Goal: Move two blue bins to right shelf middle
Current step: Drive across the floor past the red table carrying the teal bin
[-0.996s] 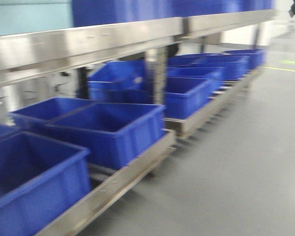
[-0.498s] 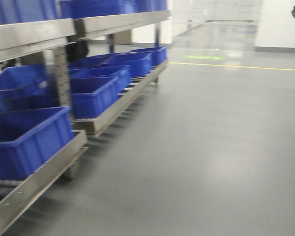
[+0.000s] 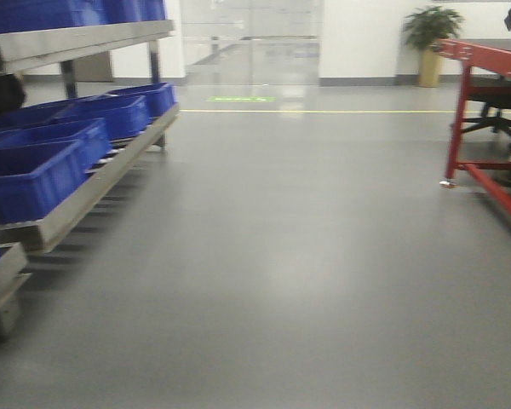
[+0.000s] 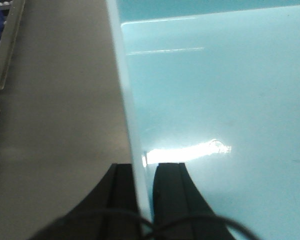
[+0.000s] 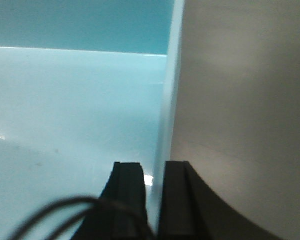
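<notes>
My left gripper (image 4: 142,167) is shut on the left wall (image 4: 122,75) of a bin whose inside (image 4: 215,90) looks pale blue-green in this view. My right gripper (image 5: 155,165) is shut on the right wall (image 5: 172,75) of what looks like the same bin (image 5: 65,100). One finger of each gripper is inside the bin and one outside, over grey floor. In the front view, dark blue bins (image 3: 34,175) sit on the lower level of a steel shelf (image 3: 85,34) at the left, with more on its top level. The grippers and the held bin do not show in the front view.
A red metal frame (image 3: 485,128) stands at the right, with a dark chair (image 3: 498,102) behind it. A potted plant (image 3: 430,34) stands by the far wall. Grey floor (image 3: 281,239) with a yellow line runs ahead. A shelf edge (image 4: 2,50) shows on the floor at the left.
The front view has swung to the right. The shelf with blue bins slid from centre to the left edge, and open floor, the red frame and the plant came into view.
</notes>
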### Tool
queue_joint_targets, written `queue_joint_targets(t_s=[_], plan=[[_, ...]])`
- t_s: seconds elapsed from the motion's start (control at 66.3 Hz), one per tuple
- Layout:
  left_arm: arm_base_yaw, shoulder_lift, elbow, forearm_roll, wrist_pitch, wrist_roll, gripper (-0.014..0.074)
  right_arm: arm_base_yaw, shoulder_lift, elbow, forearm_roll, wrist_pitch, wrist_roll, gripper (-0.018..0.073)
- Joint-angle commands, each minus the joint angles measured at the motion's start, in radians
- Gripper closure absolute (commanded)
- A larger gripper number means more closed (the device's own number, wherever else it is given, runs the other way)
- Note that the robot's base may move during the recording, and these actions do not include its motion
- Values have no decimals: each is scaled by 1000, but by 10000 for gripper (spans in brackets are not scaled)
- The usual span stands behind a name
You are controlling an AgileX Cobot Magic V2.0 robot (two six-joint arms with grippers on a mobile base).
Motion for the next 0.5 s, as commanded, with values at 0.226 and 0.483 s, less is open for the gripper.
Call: queue_joint_targets(t_s=[0.226, 0.483], plan=[[-5, -14, -15, -56, -42, 11, 707, 4, -12, -12, 28, -75, -12, 711], [-5, -14, -15, -56, -42, 11, 707, 4, -12, -12, 28, -75, -12, 711]])
